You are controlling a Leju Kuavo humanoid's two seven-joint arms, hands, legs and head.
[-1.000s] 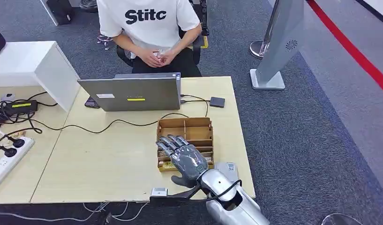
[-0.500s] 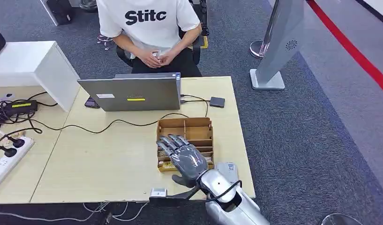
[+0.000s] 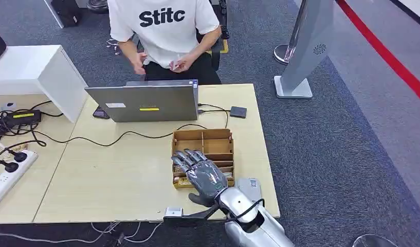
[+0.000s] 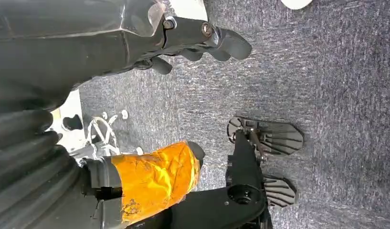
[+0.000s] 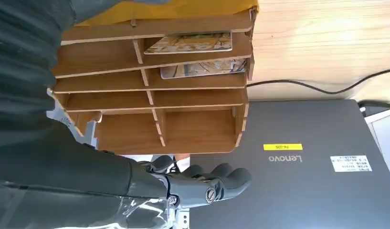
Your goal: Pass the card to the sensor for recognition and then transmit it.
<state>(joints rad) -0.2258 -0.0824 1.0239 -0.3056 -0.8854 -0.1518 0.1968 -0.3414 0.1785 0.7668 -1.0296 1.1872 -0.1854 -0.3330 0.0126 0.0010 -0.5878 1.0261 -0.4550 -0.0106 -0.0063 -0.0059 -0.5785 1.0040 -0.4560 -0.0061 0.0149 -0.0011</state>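
A wooden card box [image 3: 203, 142] with several slots stands near the table's front right. In the right wrist view, two printed cards [image 5: 190, 43] lie in the slots of the box [image 5: 193, 124]. My right hand [image 3: 201, 174] hovers over the box's near slots with its fingers spread and nothing in them; its fingers [image 5: 207, 183] also show in the wrist view. A small black sensor pad [image 3: 238, 111] lies beyond the box, wired to the laptop [image 3: 146, 103]. My left hand [image 4: 202, 43] hangs beside my body over grey carpet and holds nothing.
A person in a white shirt [image 3: 164, 25] sits behind the laptop. Black cables [image 3: 94, 139] cross the table and a power strip [image 3: 4, 177] lies at the left. A small white device [image 3: 250, 185] sits by my right wrist near the front edge. A grey stand [image 3: 305, 51] rises to the right.
The person has lifted one hand from their lap and leaned slightly. My right hand has stayed over the box, almost still.
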